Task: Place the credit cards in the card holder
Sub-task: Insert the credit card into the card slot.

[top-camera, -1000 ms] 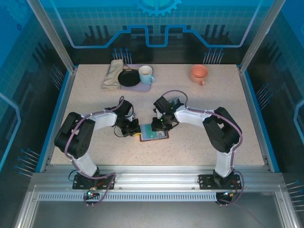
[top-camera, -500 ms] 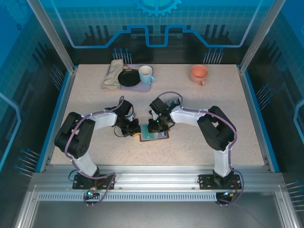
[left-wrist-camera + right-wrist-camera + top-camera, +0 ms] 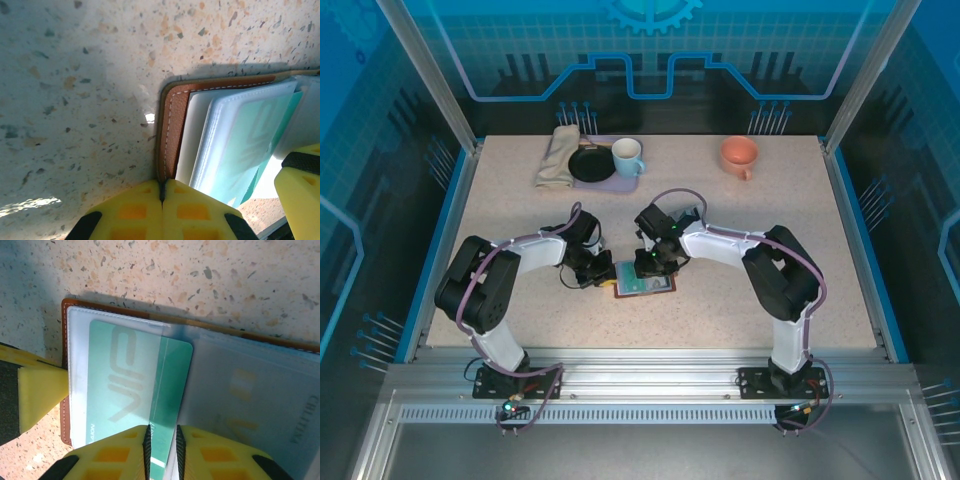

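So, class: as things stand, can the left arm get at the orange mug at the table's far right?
Probably not: the left fingers are shut on the card holder, and the right arm lies between them and the orange mug.

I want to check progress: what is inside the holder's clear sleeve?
A teal card, mostly under the sleeve; one strip sticks out. The right gripper is partly open over its edge. Anything beneath the card is covered.
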